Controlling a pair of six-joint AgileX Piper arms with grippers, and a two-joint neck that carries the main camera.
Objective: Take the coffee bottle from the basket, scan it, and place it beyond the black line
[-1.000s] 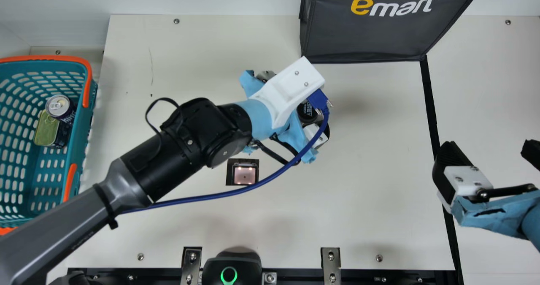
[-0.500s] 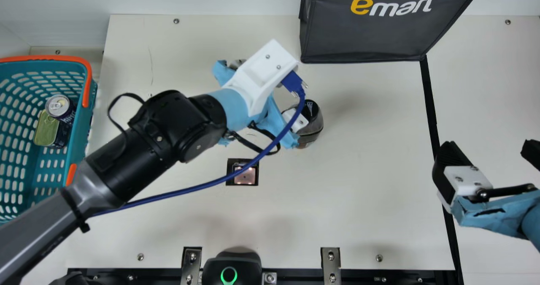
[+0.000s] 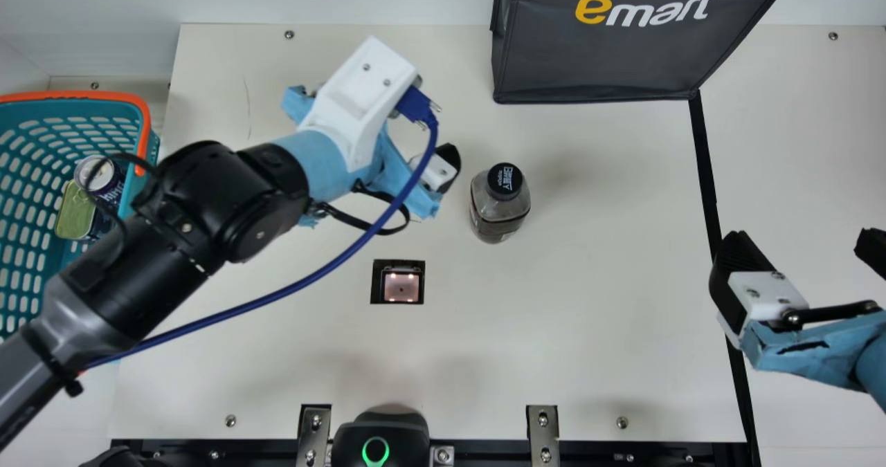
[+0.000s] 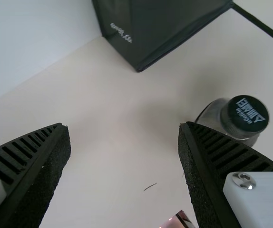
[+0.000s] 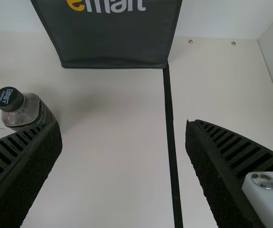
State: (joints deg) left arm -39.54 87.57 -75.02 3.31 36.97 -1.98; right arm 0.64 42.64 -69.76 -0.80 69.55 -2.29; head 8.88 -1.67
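Note:
The coffee bottle (image 3: 500, 207), dark-capped and clear-shouldered, stands upright on the table, left of the black line (image 3: 707, 169). To its left is my left gripper (image 3: 384, 124), open, with one fingertip a short gap away. In the left wrist view the bottle (image 4: 215, 115) is partly behind one finger of the spread left gripper (image 4: 123, 128), outside the gap. My right gripper (image 3: 803, 245) is open over the line at the right. The right wrist view has the bottle (image 5: 29, 111) beyond one finger of the empty right gripper (image 5: 123, 126), and the line (image 5: 170, 123) between the fingers.
A teal basket (image 3: 28, 273) at the left holds a can (image 3: 97, 174) and a green-lidded tin (image 3: 75, 212). The scanner window (image 3: 401, 285) lies front-left of the bottle. A dark bag (image 3: 609, 52) stands at the back. A black device (image 3: 377, 439) sits at the front edge.
My left arm has drawn back to the left, off the bottle, which its gripper partly covered before. The bottle has stayed standing in its spot. The right arm has kept still.

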